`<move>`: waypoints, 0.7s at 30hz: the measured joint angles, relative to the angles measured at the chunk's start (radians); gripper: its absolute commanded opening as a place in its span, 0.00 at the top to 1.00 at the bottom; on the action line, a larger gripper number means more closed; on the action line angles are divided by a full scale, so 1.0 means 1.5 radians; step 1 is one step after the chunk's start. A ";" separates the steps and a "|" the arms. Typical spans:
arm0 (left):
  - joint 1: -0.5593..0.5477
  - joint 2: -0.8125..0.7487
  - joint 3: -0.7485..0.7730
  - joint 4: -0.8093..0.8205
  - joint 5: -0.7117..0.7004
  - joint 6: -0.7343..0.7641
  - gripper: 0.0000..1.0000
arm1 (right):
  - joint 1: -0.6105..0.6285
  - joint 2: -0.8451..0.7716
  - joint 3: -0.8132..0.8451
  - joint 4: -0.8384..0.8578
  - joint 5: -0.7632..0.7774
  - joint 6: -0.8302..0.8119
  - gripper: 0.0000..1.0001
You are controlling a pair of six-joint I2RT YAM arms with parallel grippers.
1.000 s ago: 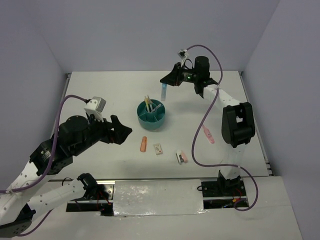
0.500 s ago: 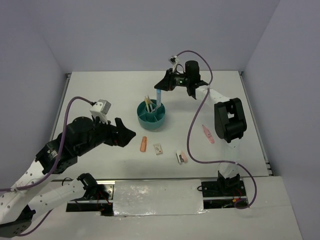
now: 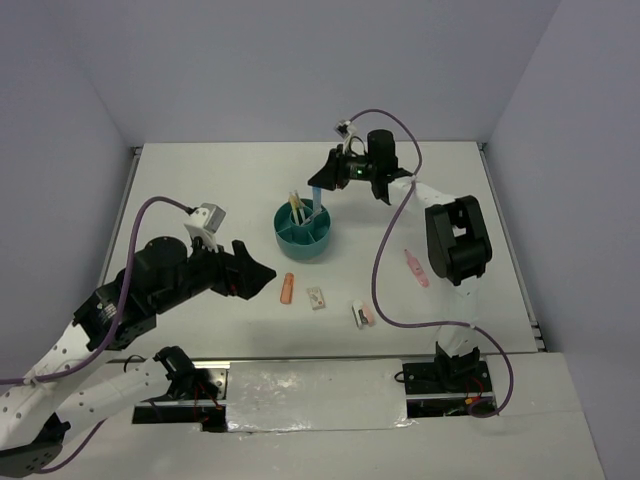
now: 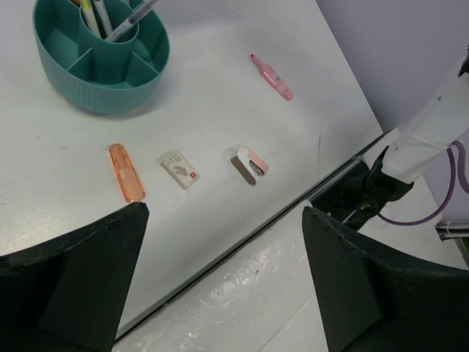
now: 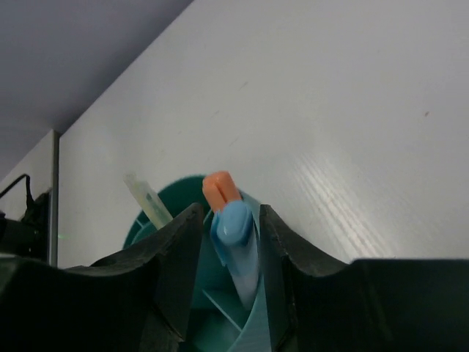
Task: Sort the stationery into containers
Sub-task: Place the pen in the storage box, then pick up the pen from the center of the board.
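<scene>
table (image 3: 200, 180): white, walled in on three sides.
teal organiser bowl (image 4: 102, 92): mid-table, wedge compartments around a centre cup. thin pens (image 4: 110, 18) stand in the cup, and an orange marker (image 5: 220, 187) stands upright in a far wedge.
left gripper (image 4: 223, 286): fingers spread wide with nothing between them, hovering over the table.
right gripper (image 5: 229, 220): over the bowl's far rim. the light-blue marker (image 5: 238, 235) stands upright between its fingers, lower end down inside a wedge. can't tell whether it's clamped or let go.
on the table near the bowl, left to right:
- second orange marker (image 4: 126, 172)
- small white piece (image 4: 180, 169)
- white-and-pink piece (image 4: 250, 163)
pink marker (image 4: 271, 75): further right, on its own.
</scene>
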 measured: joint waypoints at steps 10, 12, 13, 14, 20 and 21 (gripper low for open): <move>0.000 -0.011 -0.004 -0.002 -0.005 -0.001 0.01 | -0.003 -0.059 -0.128 0.080 -0.007 0.091 0.00; 0.000 -0.011 -0.004 -0.011 -0.014 -0.001 0.01 | -0.011 -0.094 -0.139 0.111 -0.007 0.127 0.00; 0.000 -0.010 -0.004 -0.015 -0.019 -0.002 0.01 | -0.020 -0.118 -0.144 0.123 -0.004 0.144 0.00; 0.000 -0.008 -0.004 -0.020 -0.024 -0.004 0.01 | -0.031 -0.142 -0.147 0.128 0.000 0.155 0.00; 0.000 0.019 -0.013 -0.039 -0.065 -0.023 0.01 | -0.098 -0.289 -0.126 0.009 0.099 0.110 0.00; 0.000 0.025 -0.013 -0.045 -0.077 -0.031 0.01 | -0.100 -0.305 -0.112 -0.043 0.131 0.086 0.00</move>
